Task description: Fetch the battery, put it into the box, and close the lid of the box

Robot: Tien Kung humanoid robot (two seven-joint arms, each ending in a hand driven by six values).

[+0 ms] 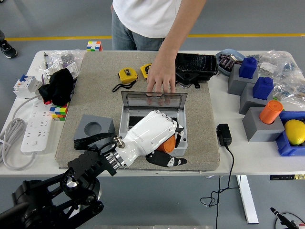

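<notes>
My left hand is white with black fingertips. It is shut on an orange cylindrical battery and holds it over the front right of the open grey box. The box's clear lid stands upright at the back. A person's hand rests on top of the lid and holds it up. The box interior is partly hidden by my hand. My right fingertips show at the bottom right corner of the view.
A grey block with a round hole stands left of the box on the beige mat. Two yellow tape measures and a black case lie behind. Grey and blue blocks and another orange battery stand at right. A black adapter lies nearby.
</notes>
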